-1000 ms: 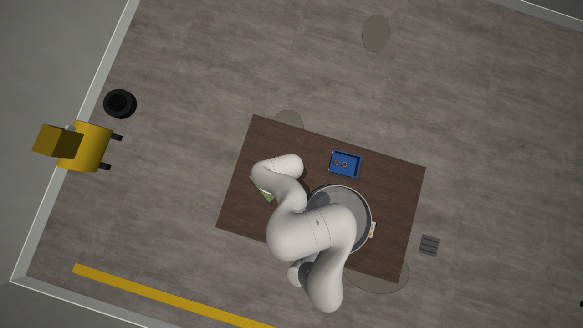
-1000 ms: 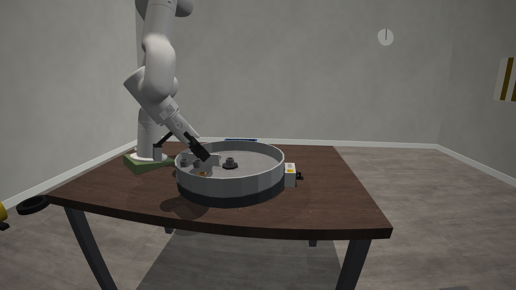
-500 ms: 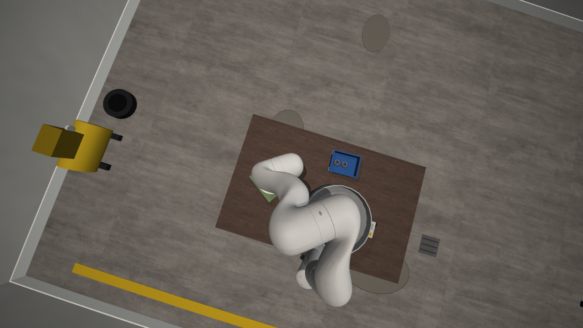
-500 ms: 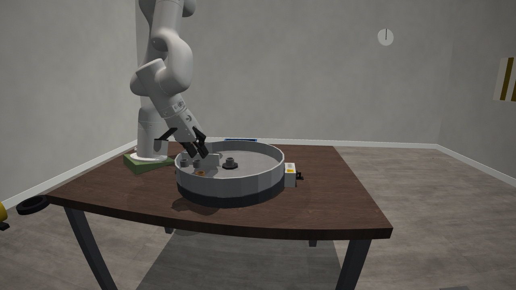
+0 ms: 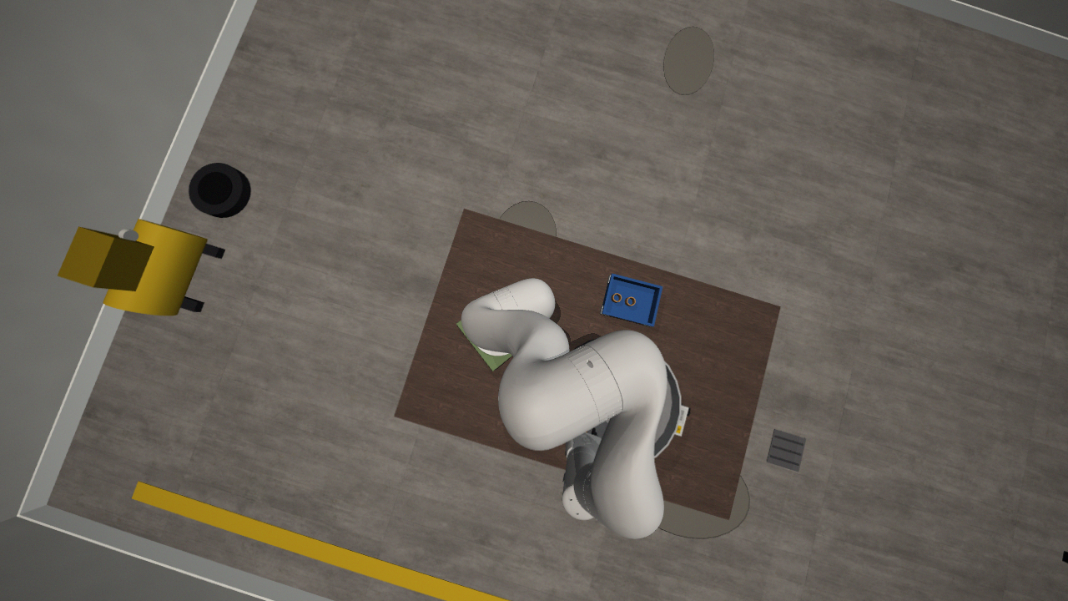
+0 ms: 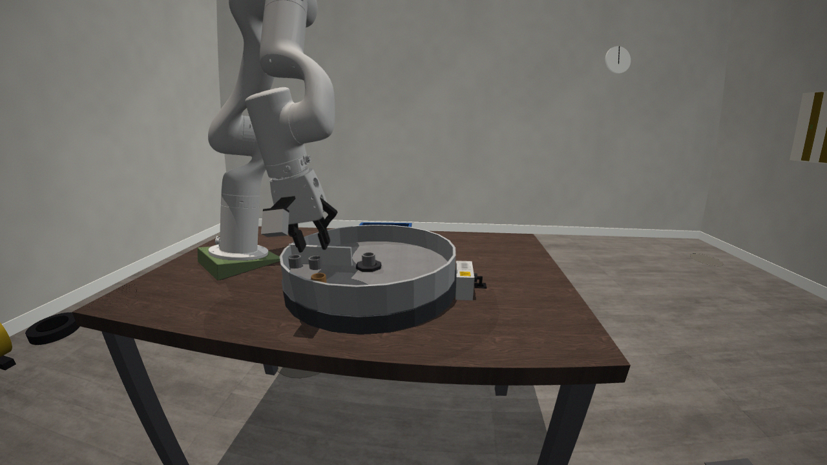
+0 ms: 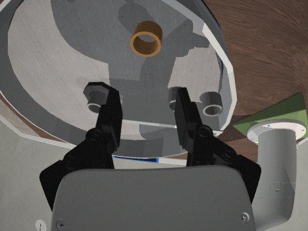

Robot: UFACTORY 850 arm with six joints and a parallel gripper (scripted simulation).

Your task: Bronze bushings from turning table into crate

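The end effector point(image 6: 313, 247) point(image 7: 147, 101) is held with its fingers apart and nothing gripped between them; in the top view it is largely covered by the arm point(image 5: 567, 396) point(image 6: 289, 121). In the exterior view, its fingertips are seen at left of centre, angled down toward the turning table point(image 5: 670, 403) point(image 6: 369, 300) point(image 7: 231, 86). Beyond the open gap, a bronze bushing point(image 6: 318, 278) point(image 7: 156, 29) is shown upper centre in the wrist view. It is enclosed by the raised rim, and in the exterior view its lower part is hidden by the near wall. Two steel bushings are seen at the left inside the rim in the exterior view: one steel bushing point(image 6: 294, 262) point(image 7: 212, 97) near the wall, another point(image 6: 314, 263) point(image 7: 172, 94) beside it, partly covered by a finger in the wrist view. Room for moving is limited there by the wall and an upright divider point(image 6: 338, 256). Two bronze bushings are contained, spaced apart, in the blue crate point(image 5: 647, 319) point(image 6: 386, 223) point(image 7: 136, 158), which is placed near the upper edge of the worktop point(image 5: 717, 335) point(image 6: 520, 329) point(image 7: 263, 48) in the top view.
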